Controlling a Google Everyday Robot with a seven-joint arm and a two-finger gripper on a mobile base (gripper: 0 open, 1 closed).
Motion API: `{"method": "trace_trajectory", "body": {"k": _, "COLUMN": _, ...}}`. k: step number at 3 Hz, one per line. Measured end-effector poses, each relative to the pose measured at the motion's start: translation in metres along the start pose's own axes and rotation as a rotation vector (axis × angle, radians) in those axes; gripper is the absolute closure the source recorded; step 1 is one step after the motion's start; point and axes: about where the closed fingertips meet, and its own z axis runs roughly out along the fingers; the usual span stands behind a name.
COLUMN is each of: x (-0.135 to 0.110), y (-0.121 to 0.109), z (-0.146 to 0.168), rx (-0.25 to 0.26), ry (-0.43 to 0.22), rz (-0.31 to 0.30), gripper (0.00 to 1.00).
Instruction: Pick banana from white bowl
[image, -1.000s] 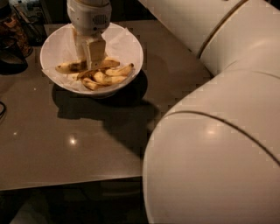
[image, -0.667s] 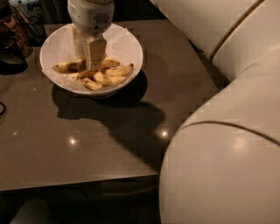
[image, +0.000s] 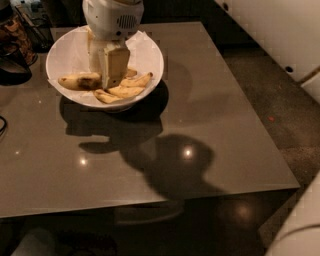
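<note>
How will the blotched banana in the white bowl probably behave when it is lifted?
The banana shows dark brown blotches, so it is probably soft and bruises easily. Its curved shape may let it pivot in the gripper, which stands above the white bowl.

Pincer (image: 104, 80) above white bowl (image: 150, 52), by banana (image: 76, 81); grey table (image: 210, 130)

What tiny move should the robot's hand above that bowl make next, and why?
Probably a short, straight lift. The hand is above the large round white bowl, over the dark-blotched end of the long dull-yellow banana, which lies on the bottom beside shorter, paler bananas. Whether it has a hold yet, I cannot tell.
</note>
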Motion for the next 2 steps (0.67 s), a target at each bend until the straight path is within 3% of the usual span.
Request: {"method": "trace_trajectory", "body": {"k": 2, "x": -0.027, "y": 0.043, "z": -0.019, "rx": 0.010, "ry": -0.032, "rz": 0.065, "gripper": 1.00}}
